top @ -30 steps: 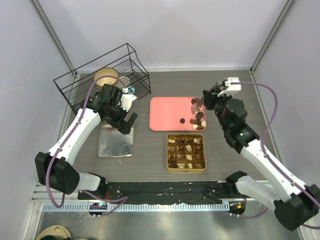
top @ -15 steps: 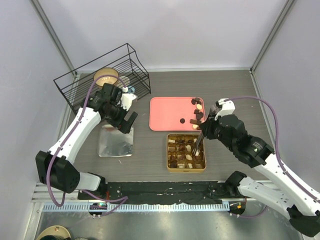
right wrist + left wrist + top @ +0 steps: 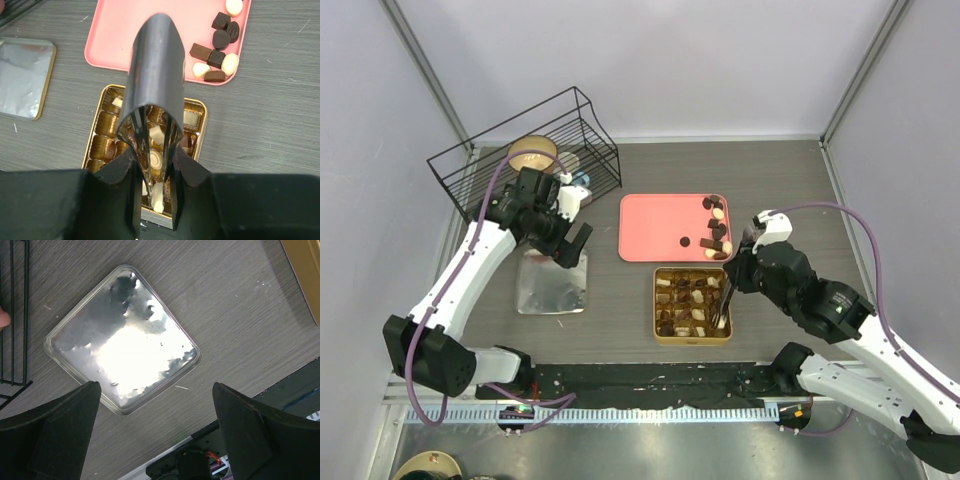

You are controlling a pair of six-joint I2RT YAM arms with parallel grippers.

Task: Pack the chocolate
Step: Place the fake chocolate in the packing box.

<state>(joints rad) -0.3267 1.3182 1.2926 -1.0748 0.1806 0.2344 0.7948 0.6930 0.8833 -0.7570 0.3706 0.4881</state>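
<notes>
The chocolate lies in two places. Several pieces [image 3: 716,235] sit at the right end of the pink tray [image 3: 655,228], also in the right wrist view [image 3: 217,47]. More pieces fill cells of the gold tin [image 3: 692,340], seen in the right wrist view [image 3: 202,107]. My right gripper [image 3: 740,270] [image 3: 154,165] is shut on metal tongs [image 3: 723,300] [image 3: 155,65], whose tips reach down over the tin's near right cells. A cream piece [image 3: 158,200] is at the tips; I cannot tell whether it is pinched or resting. My left gripper [image 3: 575,243] [image 3: 155,385] is open and empty above a silver tray [image 3: 552,285].
The silver tray [image 3: 125,340] lies flat left of the tin. A black wire basket [image 3: 520,160] with a bowl [image 3: 532,155] stands at the back left, its wires at the left wrist view's left edge [image 3: 15,315]. A black rail runs along the near edge.
My right arm has swung from above the pink tray's right end down and nearer, bringing the tongs over the gold tin. My left arm has barely moved.
</notes>
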